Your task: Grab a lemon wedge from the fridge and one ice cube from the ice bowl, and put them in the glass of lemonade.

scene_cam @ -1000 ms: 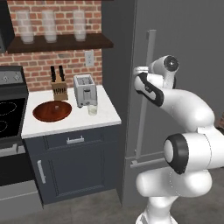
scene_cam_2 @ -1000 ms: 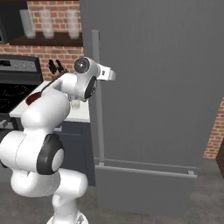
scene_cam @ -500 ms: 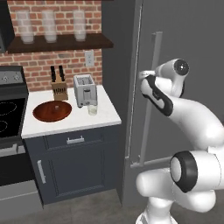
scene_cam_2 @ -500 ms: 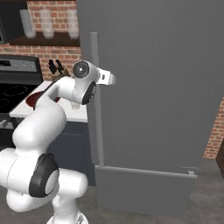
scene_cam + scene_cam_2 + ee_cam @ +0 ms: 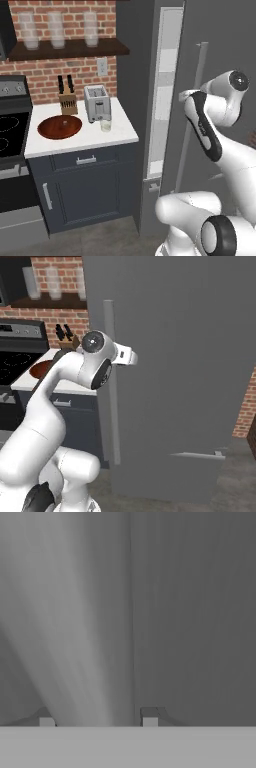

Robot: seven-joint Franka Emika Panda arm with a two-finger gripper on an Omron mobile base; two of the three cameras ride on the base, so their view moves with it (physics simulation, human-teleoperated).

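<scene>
Step in hand: opening the fridge, first leg of the lemon wedge fetch.

Nearest, hand view: tool [image 5: 97,722] tips at bottom edge, one each side of the pale bar handle [image 5: 75,637] that runs up the frame centre-left. Tips apart w/ the bar between them; can't tell if the pads actually bite the bar or just straddle it. Judgement: holding the handle, since door is ajar.

Left base view: arm at right of frame, wrist at the handle [image 5: 192,115], right of centre. Fridge [image 5: 225,30] door swung partly out; a strip of white shelved interior [image 5: 165,95] shows in the gap, centre of frame. No lemon wedge visible in that strip; too narrow to tell.

Right base view: door face takes centre and right of frame, handle [image 5: 112,406] left of centre, hand against it.

Farther, left of frame in left base view: desk [image 5: 115,135] w/ ice bowl [image 5: 60,127], glass of lemonade [image 5: 105,125] just in front of the toaster [image 5: 97,103], knife block [image 5: 67,100] behind the bowl. Three tall glasses [image 5: 57,30] on shelf, upper left. Bowl and glass near each other, not touching.

Next move, my call: keep pulling door along its arc till gap is wide enough for the arm, then let go, reach in for the wedge. Ice + drop-in not yet begun.
</scene>
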